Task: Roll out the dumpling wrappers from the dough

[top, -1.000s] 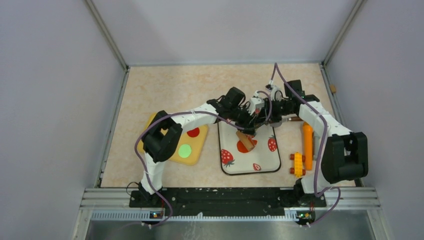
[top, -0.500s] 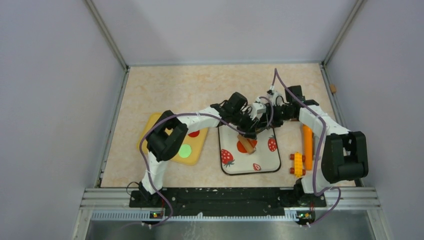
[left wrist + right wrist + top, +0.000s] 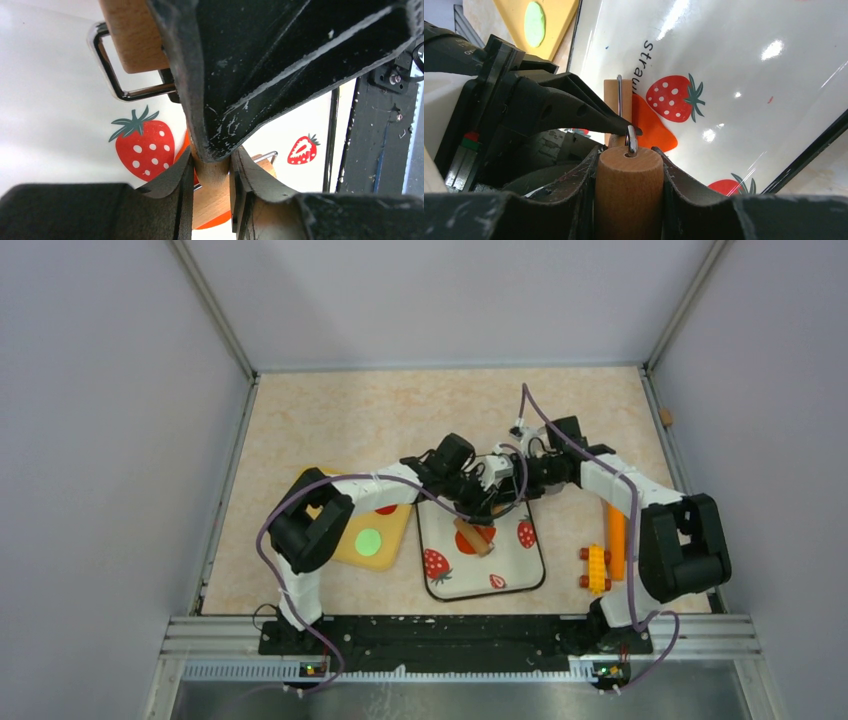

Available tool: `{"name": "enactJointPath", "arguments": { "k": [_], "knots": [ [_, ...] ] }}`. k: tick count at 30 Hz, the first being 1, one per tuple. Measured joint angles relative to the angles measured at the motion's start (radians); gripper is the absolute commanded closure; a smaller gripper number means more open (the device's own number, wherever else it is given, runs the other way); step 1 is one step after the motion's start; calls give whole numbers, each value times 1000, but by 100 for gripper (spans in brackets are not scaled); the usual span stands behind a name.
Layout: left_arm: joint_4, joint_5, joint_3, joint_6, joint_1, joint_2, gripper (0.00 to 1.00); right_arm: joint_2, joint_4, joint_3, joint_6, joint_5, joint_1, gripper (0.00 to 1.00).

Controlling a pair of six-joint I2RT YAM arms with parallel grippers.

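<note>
A white strawberry-print tray (image 3: 520, 575) holds the dough (image 3: 484, 536), a flat orange-red blob (image 3: 651, 127). A wooden roller (image 3: 470, 536) with a wire frame rests on it. My left gripper (image 3: 484, 504) is shut on the roller's wooden handle (image 3: 212, 172), seen up close in the left wrist view (image 3: 212, 167). My right gripper (image 3: 497, 496) is shut on a second roller at the handle's other end, just above the left (image 3: 629, 155). Two dumpling wrappers lie on a yellow board (image 3: 340, 545): a green disc (image 3: 370, 542) and a red one (image 3: 387, 508), partly under my left arm.
An orange cylinder (image 3: 615, 535) and a yellow block toy with red ends (image 3: 596, 568) lie right of the tray. A small tan object (image 3: 666, 417) sits by the right wall. Walls enclose the table on three sides.
Both arms have swung left and nearer with the roller. The tray has slid left toward the yellow board, and the roller has travelled with the tray.
</note>
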Motion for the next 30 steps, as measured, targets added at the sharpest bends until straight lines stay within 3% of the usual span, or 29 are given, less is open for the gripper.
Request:
{"name": "enactJointPath", "arguments": {
  "k": [8, 15, 18, 23, 30],
  "knots": [
    [-38, -42, -34, 30, 1, -63, 100, 0, -50, 48, -1, 4, 43, 100],
    [-110, -54, 78, 64, 3, -97, 99, -77, -143, 156, -8, 44, 37, 100],
    [-121, -53, 90, 79, 2, -97, 68, -93, -154, 158, -10, 58, 35, 100],
    [-133, -51, 63, 70, 10, -125, 32, -92, -212, 166, -114, 80, 28, 100],
    [-198, -55, -163, 50, 162, -436, 26, -92, -374, 270, -310, 58, 22, 100]
  ]
}}
